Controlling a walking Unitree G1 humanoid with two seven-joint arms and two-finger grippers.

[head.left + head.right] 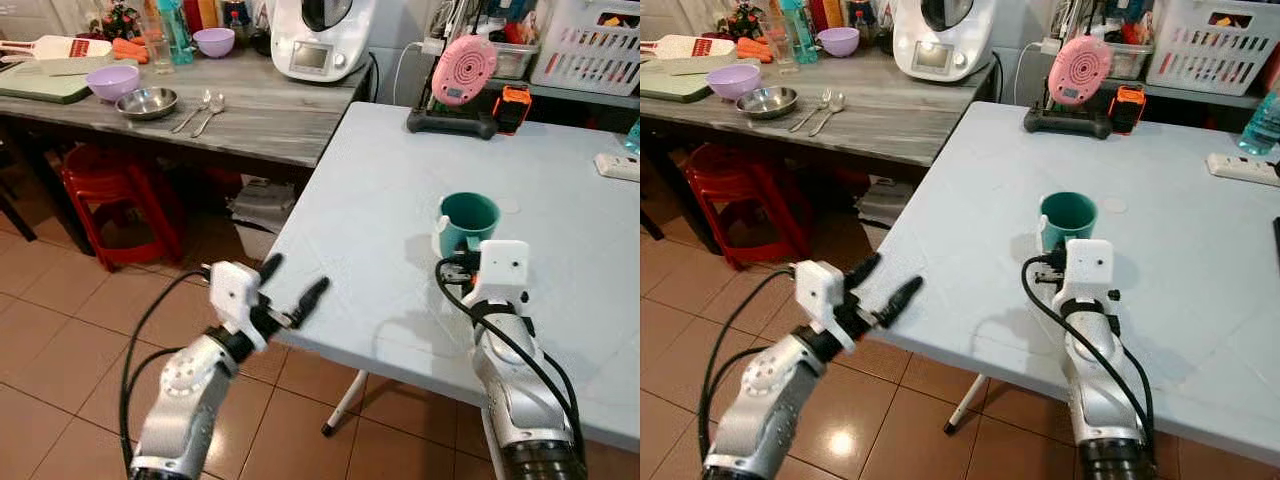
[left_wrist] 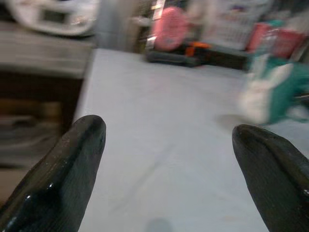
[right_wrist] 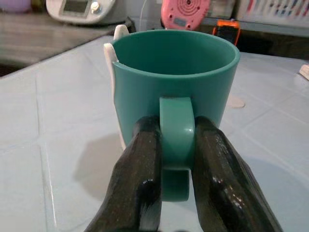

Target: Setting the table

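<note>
A teal mug (image 1: 468, 221) with white ear-like trim stands upright on the pale blue table (image 1: 380, 190). My right gripper (image 3: 176, 145) is shut on the mug's handle (image 3: 176, 130), its two black fingers pressing the handle from both sides. My left gripper (image 1: 294, 284) is open at the table's near left edge, holding nothing, its fingers (image 2: 72, 164) spread wide over the tabletop. On the grey wooden counter (image 1: 260, 110) at the back left lie two spoons (image 1: 203, 112), a steel bowl (image 1: 147, 102) and a purple bowl (image 1: 113, 82).
A pink round device (image 1: 463, 72) on a black stand sits at the table's far edge beside an orange item (image 1: 514, 105). A white kitchen machine (image 1: 318, 40) stands on the counter. A red stool (image 1: 110, 195) is under the counter. A white power strip (image 1: 617, 165) lies at far right.
</note>
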